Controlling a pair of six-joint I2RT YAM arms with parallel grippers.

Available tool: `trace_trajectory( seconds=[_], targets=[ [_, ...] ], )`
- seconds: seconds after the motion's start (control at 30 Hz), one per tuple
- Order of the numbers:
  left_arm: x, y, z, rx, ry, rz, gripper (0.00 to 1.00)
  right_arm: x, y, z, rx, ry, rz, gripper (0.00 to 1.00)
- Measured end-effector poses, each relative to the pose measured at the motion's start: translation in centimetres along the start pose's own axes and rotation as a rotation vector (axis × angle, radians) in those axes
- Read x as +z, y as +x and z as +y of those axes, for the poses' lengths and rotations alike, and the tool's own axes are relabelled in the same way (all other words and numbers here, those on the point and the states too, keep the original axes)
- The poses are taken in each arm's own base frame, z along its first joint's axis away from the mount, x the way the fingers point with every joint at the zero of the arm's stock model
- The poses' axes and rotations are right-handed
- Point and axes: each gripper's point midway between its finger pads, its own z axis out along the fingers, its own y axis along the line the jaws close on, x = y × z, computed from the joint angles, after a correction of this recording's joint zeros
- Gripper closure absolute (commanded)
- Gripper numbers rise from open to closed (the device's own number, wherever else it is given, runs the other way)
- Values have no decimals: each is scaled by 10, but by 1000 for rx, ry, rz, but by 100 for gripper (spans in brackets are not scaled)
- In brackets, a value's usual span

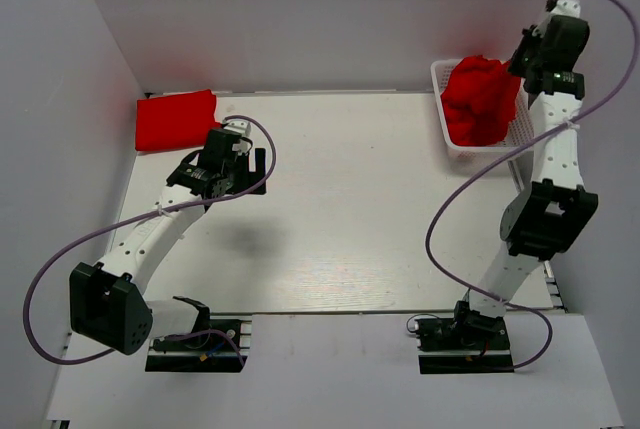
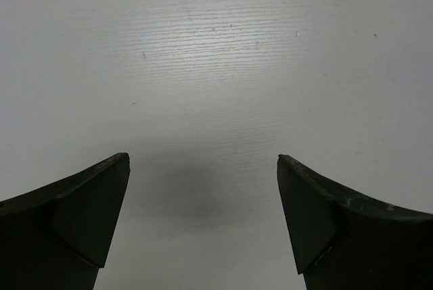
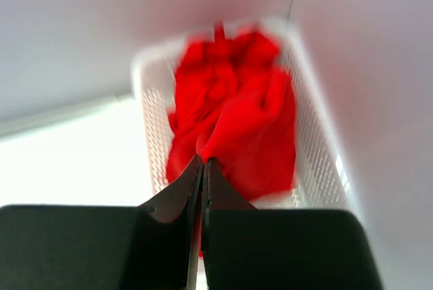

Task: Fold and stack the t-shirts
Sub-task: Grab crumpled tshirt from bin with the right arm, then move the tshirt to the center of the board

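While the right gripper [image 3: 203,161] hangs over the basket [image 1: 470,152] at the far right of the table [image 1: 350,209], its jaws are pinched together on the crumpled shirt [image 1: 480,99] inside. A folded shirt [image 1: 175,119] lies far left. Near it, the left gripper [image 1: 256,171] has its jaws spread wide.

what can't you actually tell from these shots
- Shirt count in the red heap: bunched in the basket; right wrist view blurred.
- Right gripper fingertips: covered by its own wrist in the top view.
- Folded red pile: one shirt or several, too small from above; left wrist view shows only table.
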Motion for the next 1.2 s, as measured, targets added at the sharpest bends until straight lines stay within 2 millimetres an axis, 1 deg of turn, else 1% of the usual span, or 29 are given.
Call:
trace_trajectory(
  seconds=[0.03, 0.17, 0.33, 0.43, 0.6, 0.73, 0.83, 0.93, 1.0, 1.1, 1.2],
  targets=[
    [0, 0, 0, 0, 2, 0, 0, -13, -21, 3, -2, -4, -59, 100],
    [-1, -1, -2, -1, 10, 1, 0, -60, -93, 13, 0, -25, -266, 100],
    [-1, -1, -3, 0, 16, 2, 0, -115, -175, 26, -4, -58, -508, 100],
    [-1, -1, -3, 0, 18, 2, 0, -144, -213, 35, -6, -93, -636, 100],
    [-2, -1, -4, 0, 21, 1, 0, -189, -255, 52, -6, -175, -802, 100],
    [-2, -1, -4, 0, 24, 3, 0, -224, -280, 71, 3, -282, -913, 100],
    [-3, -3, -5, -1, 28, -3, 0, -251, -290, 93, 14, -417, -965, 100],
    [-4, -4, -5, -2, 29, -6, 0, -283, -293, 121, 19, -599, -995, 100],
    [-4, -4, -5, -2, 30, -6, 0, -305, -293, 137, 17, -699, -1008, 100],
    [-5, -5, -5, -2, 30, -10, 0, -341, -291, 156, 6, -824, -1031, 100],
    [-7, -7, -5, -3, 32, -18, 0, -378, -284, 176, -12, -962, -1033, 100]
  ],
)
